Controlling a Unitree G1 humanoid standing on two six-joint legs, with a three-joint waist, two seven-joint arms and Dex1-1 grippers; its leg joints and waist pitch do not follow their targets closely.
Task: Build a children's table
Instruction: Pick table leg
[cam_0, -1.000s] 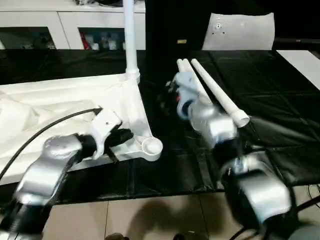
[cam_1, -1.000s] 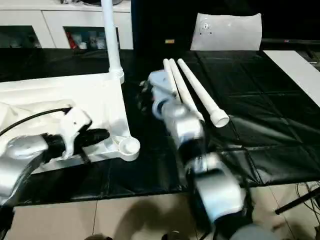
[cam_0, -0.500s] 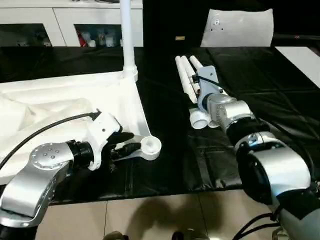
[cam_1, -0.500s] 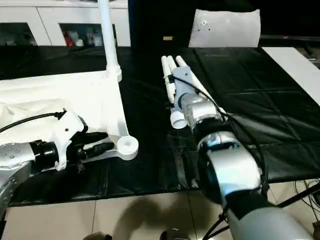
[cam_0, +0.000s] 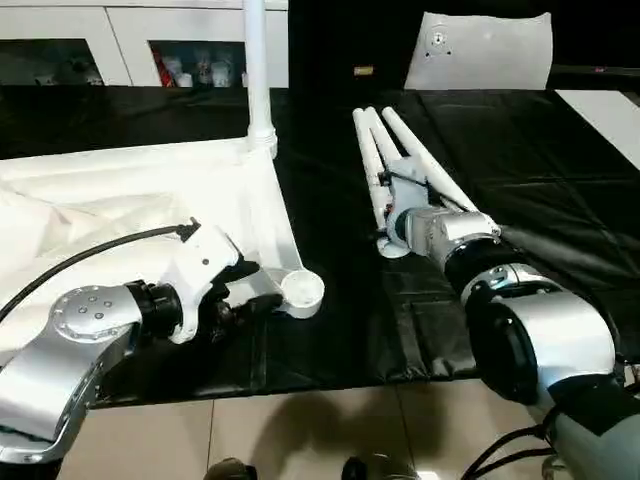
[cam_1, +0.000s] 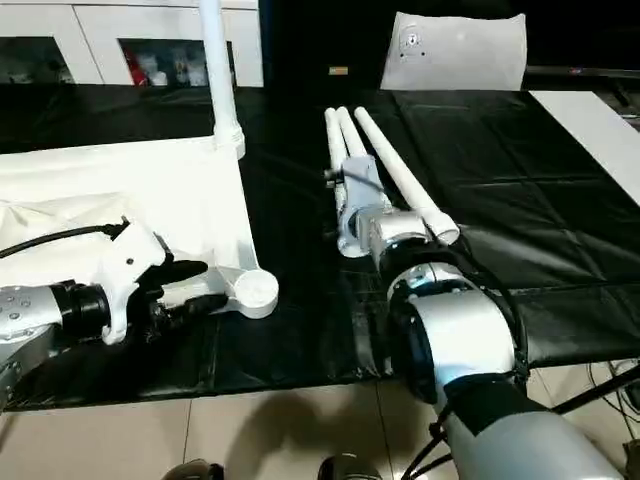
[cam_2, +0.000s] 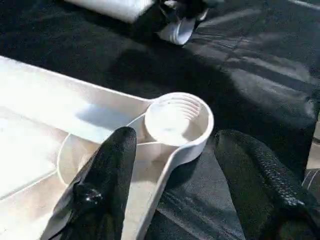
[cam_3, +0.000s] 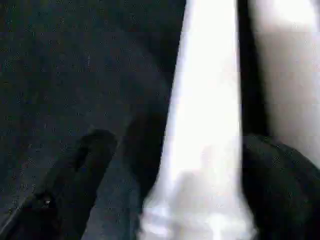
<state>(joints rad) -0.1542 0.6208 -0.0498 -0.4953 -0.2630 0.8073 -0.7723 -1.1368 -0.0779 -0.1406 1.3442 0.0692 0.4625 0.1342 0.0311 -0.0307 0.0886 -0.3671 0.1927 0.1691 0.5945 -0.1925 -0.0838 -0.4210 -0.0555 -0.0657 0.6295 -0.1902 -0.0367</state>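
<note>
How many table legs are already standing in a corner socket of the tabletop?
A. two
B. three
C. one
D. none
C: one leg stands upright in the tabletop's far corner socket; three loose legs lie on the black cover.

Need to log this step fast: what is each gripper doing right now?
Left gripper: open, fingers either side of the tabletop's corner socket.
Right gripper: open, fingers straddling a loose leg.
</note>
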